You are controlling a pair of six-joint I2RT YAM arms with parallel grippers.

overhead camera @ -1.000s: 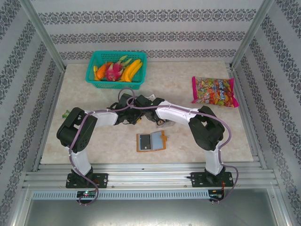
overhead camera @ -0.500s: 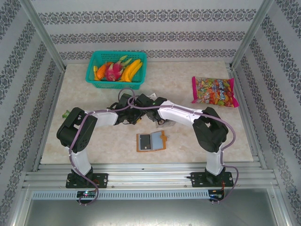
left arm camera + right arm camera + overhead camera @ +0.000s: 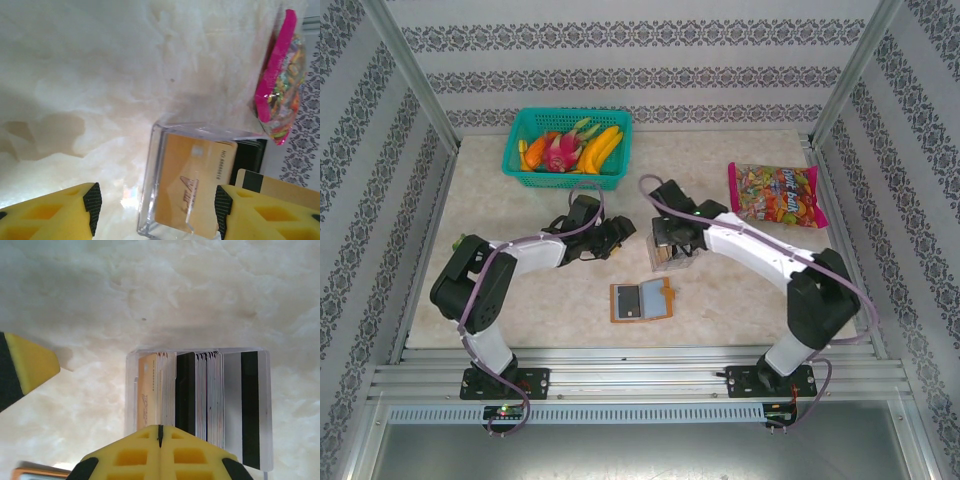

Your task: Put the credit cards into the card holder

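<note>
The credit cards (image 3: 200,395) stand on edge in a small clear plastic box (image 3: 669,257): a gold one in front, then white, black and grey ones. My right gripper (image 3: 160,429) is directly over the stack with its yellow fingers pressed shut; they hold a gold card with a black stripe. My left gripper (image 3: 156,210) is partly open, level with the box, facing the gold card (image 3: 192,182). In the top view the left gripper (image 3: 617,232) sits just left of the box and the right gripper (image 3: 672,236) above it. The orange-brown card holder (image 3: 642,300) lies open nearer the arms' bases.
A green basket of fruit (image 3: 568,148) stands at the back left. A pink bag of candy (image 3: 775,195) lies at the back right and shows behind the box as the candy bag (image 3: 282,75). A corner of the card holder (image 3: 40,472) shows at the right wrist view's bottom left.
The right arm has swung its elbow far out to the right and its gripper now stands apart from the left one, over the clear box. The left arm rose slightly.
</note>
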